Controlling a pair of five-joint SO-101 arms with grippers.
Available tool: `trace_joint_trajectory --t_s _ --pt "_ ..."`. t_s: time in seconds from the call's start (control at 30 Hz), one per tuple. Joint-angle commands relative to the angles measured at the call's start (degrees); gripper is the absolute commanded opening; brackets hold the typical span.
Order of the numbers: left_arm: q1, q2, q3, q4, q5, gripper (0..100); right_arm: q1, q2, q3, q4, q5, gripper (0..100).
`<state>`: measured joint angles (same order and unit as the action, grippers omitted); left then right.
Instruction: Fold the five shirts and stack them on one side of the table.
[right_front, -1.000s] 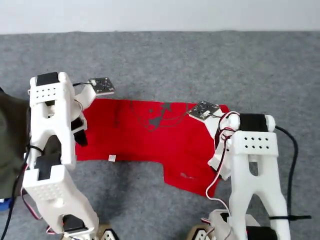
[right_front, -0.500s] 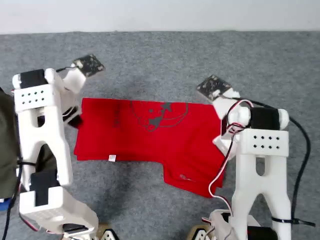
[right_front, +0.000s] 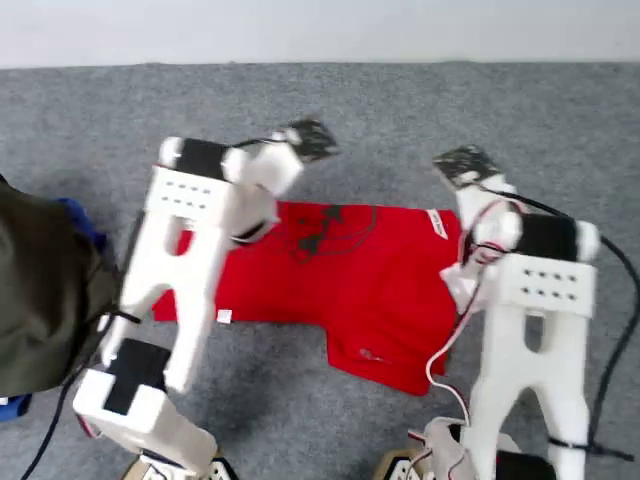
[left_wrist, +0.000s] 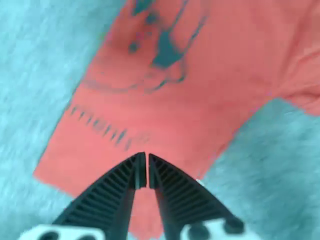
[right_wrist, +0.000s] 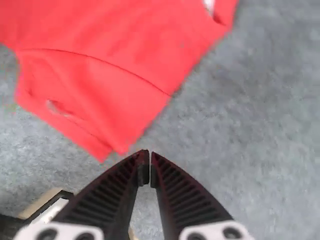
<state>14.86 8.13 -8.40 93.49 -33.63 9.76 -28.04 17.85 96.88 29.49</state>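
A red shirt (right_front: 340, 280) with a dark print lies folded across the middle of the grey table; one lower corner sticks out toward the front. My left arm (right_front: 200, 230) leans over the shirt's left part. In the left wrist view the left gripper (left_wrist: 143, 167) is shut and empty, hovering over the red shirt (left_wrist: 200, 75) near the print. My right arm (right_front: 530, 290) stands by the shirt's right edge. The right gripper (right_wrist: 145, 165) is shut with nothing in it, above bare table just off the edge of the red shirt (right_wrist: 100, 60).
A heap of dark green clothing (right_front: 40, 290) with a bit of blue cloth (right_front: 80, 222) lies at the table's left edge. Grey table (right_front: 400, 120) stretches behind the shirt and to its right.
The left arm has swung right, from the shirt's left edge to over the shirt. The right arm has drifted slightly right and back. The shirt lies as before.
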Motion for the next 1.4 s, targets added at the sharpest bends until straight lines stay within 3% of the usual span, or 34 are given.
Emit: trace_joint_trajectory --t_s 0.0,0.2,0.4,0.6,0.97,1.37 --pt "7.12 2.37 -1.10 -0.09 3.78 1 10.68 -4.44 -2.55 1.19 -0.26 0.9" --pt "15.21 8.26 -1.45 -2.90 10.46 2 26.95 -6.64 -2.37 1.19 -0.18 1.0" --pt "23.38 13.19 -1.36 -4.66 15.91 2 35.38 -6.64 -2.37 1.19 -0.18 1.1" --pt "28.40 20.84 -1.36 -5.54 16.09 2 37.76 -6.73 -2.37 1.19 -0.18 1.1" --pt "29.10 31.47 -1.36 -3.16 14.42 2 39.60 -6.73 -2.64 1.27 -0.18 1.0" --pt "30.77 19.78 -1.10 5.54 12.57 2 39.34 -6.73 -2.64 1.19 -0.18 1.2"
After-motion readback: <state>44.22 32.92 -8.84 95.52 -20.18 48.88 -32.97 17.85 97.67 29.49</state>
